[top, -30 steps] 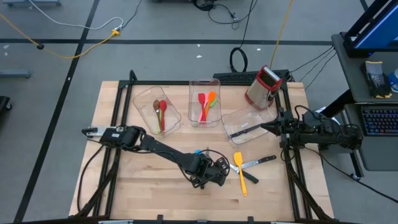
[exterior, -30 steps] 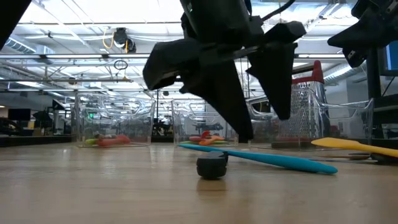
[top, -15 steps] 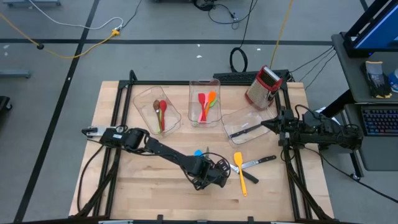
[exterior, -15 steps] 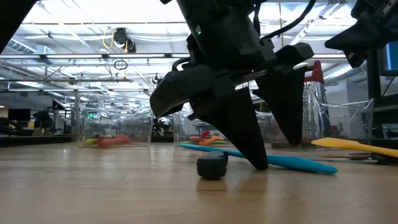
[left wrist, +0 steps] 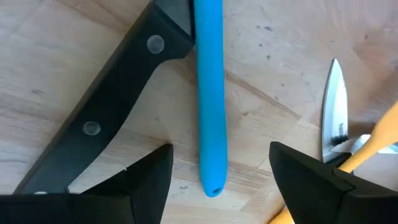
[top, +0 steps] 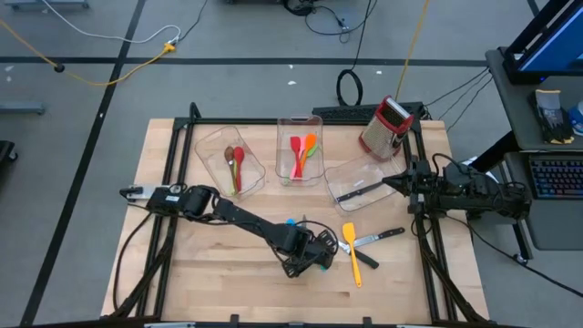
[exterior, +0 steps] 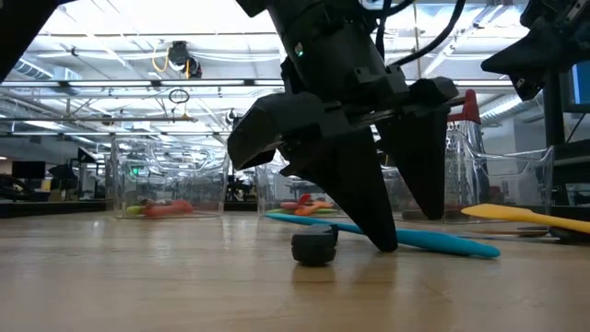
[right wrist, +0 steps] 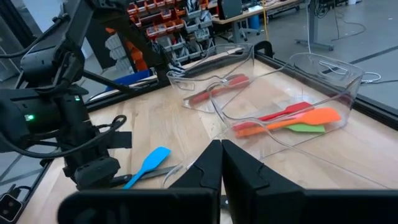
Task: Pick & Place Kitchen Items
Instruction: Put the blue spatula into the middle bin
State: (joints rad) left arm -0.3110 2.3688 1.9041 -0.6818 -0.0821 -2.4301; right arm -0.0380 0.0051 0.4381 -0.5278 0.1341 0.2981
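Near the front middle of the wooden bench (top: 228, 264), the left tool (left wrist: 217, 168) hangs low, fingers apart, straddling the smooth blue spatula (left wrist: 209, 99) handle. A riveted black-handled knife (left wrist: 106, 106) lies beside it; another blade (left wrist: 334, 106) carries printing too small to read. Rightward, a yellow spatula (top: 352, 251) lies flat. The right tool (right wrist: 222, 163), fingers together, waits at the bench's right edge.

Blue spatula (left wrist: 209, 99), black-handled knife (left wrist: 106, 112)
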